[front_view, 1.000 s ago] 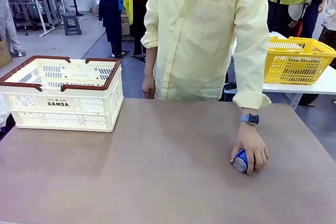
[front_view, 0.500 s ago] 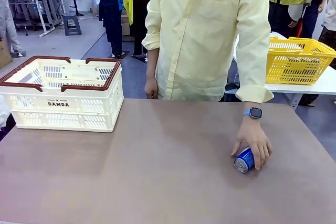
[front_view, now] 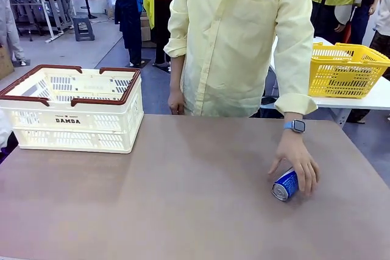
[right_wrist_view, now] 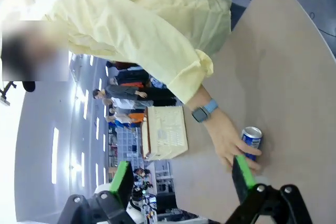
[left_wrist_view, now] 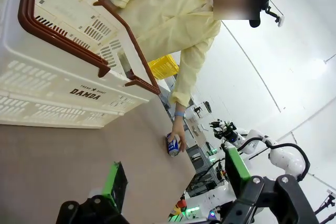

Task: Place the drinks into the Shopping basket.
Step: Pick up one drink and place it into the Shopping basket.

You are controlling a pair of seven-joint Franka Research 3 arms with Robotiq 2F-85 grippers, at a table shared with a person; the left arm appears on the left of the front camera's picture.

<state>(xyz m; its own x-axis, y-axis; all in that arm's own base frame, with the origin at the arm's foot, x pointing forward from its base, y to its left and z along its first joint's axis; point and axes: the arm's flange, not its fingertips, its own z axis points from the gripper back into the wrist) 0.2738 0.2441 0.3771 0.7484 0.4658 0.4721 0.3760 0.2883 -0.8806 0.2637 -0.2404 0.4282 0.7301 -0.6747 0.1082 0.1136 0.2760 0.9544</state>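
person's hand [front_view: 297, 162] slightly farther right, more of the blue can [front_view: 285, 185] bare

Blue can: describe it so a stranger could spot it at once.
On the brown table, look right, far from the white basket. Under the person's hand lies the blue can, on its side, silver top toward the robot.
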